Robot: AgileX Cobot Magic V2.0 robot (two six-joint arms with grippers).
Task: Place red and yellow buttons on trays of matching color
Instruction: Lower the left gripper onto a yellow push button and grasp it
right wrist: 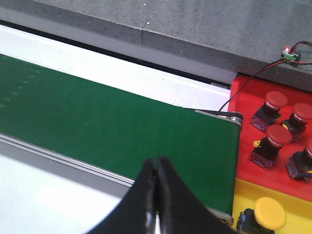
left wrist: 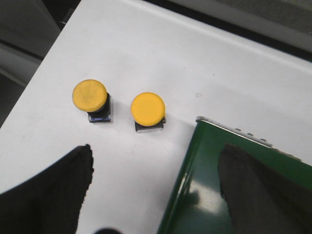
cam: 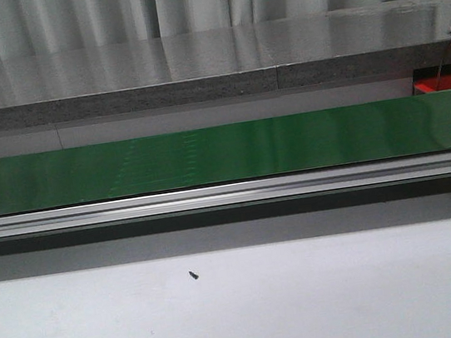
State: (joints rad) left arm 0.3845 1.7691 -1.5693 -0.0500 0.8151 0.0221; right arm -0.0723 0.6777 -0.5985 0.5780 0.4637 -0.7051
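Left gripper [left wrist: 151, 195] was spread open, empty, above two yellow buttons: one [left wrist: 91, 99] nearer desk edge, other [left wrist: 147, 110] just beside conveyor belt [left wrist: 234, 190] end. Best straddle one cap, descend square. Right gripper [right wrist: 156, 195] was pinched closed, empty, over belt; red tray [right wrist: 243, 97] held red buttons [right wrist: 273, 105], yellow tray [right wrist: 297, 204] one yellow.

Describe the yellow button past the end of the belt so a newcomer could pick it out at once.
Follow the green conveyor belt to its end, where a red tray holds several red-capped buttons. Just beside that tray lies a yellow surface, and on it sits the yellow button. It is the only yellow-capped button there; all its neighbours are red.
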